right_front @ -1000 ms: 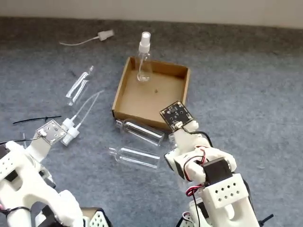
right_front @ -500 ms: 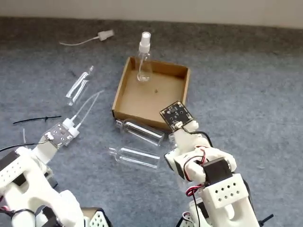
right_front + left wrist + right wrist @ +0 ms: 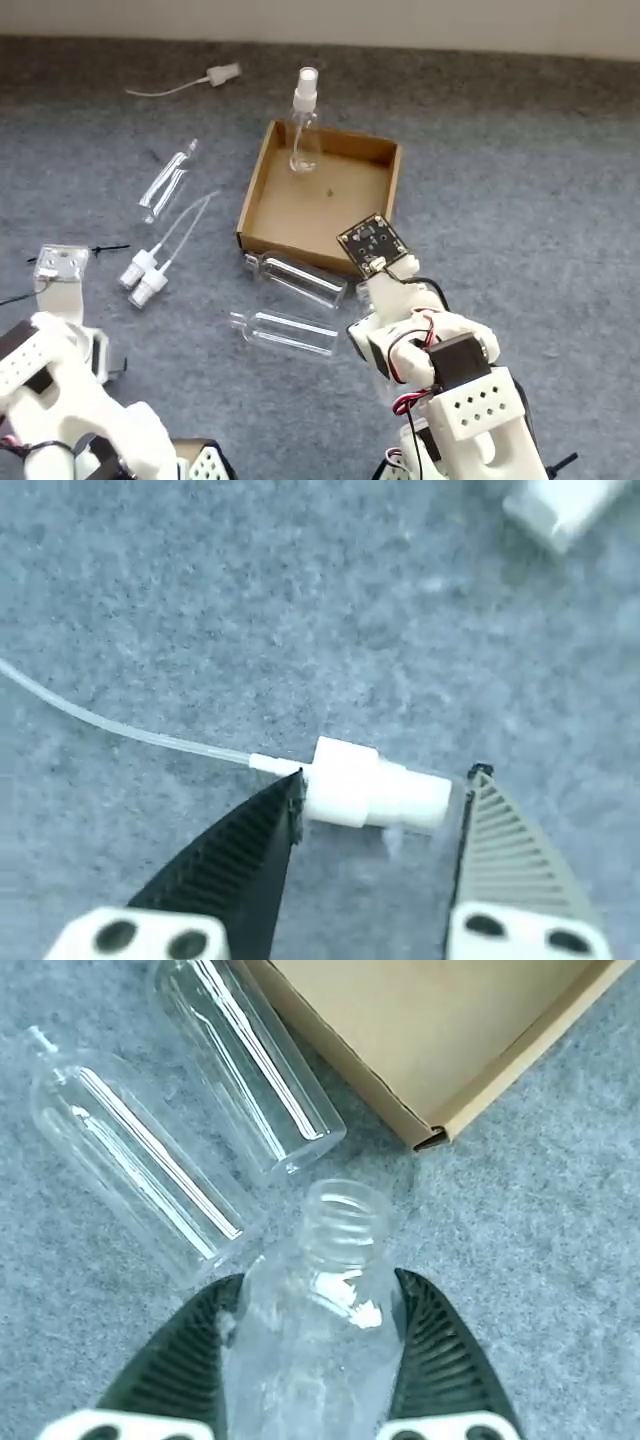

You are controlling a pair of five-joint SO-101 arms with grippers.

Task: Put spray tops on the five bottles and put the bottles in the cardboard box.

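Grey carpet (image 3: 520,180) covers the table. The cardboard box (image 3: 256,185) sits in the middle, with one capped bottle (image 3: 304,130) standing in its far corner. An empty bottle (image 3: 298,279) lies just in front of the box, and a second empty bottle (image 3: 290,334) lies beside that. My right gripper (image 3: 318,1295) is clamped on an uncapped bottle (image 3: 315,1345). My left gripper (image 3: 385,780) is spread wide, with a finger on each side of a spray top (image 3: 345,780) lying on the carpet.

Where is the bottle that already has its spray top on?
In the high view, the clear glass bottle with the white spray top stands upright inside the brown cardboard box, in its far left corner.
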